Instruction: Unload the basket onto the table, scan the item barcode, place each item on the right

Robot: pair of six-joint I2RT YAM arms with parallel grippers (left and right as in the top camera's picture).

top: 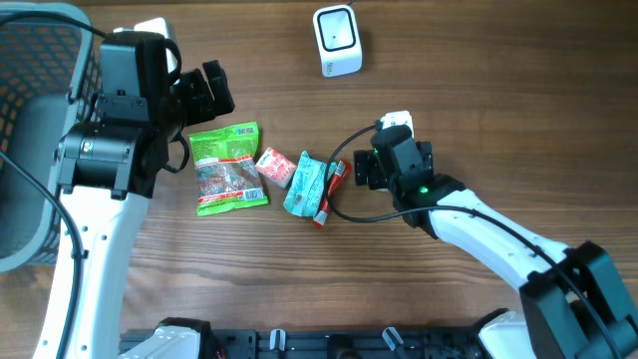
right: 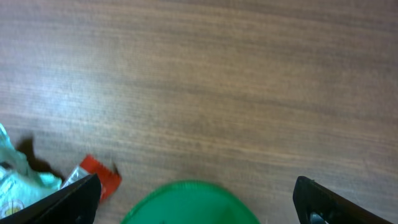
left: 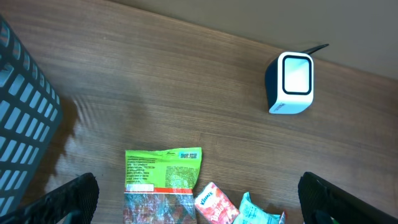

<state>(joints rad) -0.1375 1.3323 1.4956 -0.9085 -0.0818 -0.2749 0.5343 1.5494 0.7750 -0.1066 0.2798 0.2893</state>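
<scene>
Four small items lie in a loose row at mid-table [top: 478, 80], none held: a green packet [top: 229, 168], flat and printed side up; a pink packet [top: 275, 167] touching its right edge; a teal tissue pack [top: 304, 185] against the pink one; a red bar [top: 330, 195] along the teal pack's right side, partly under it.

One scanner [top: 337, 40], white with a dark body, stands upright near the far edge, well apart from the row.

One mesh basket [top: 40, 60] sits at the table's left end.

Left gripper [top: 211, 92]: hovers just beyond the green packet's far-left corner, fingers [left: 71, 199] spread wide, nothing between them.

Right gripper [top: 361, 170]: just beside the red bar, on its right, not touching it; fingers [right: 68, 199] spread wide and holding nothing (a blurred green rounded shape [right: 186, 202] shows at the bottom edge of its wrist view; what it is cannot be told).
</scene>
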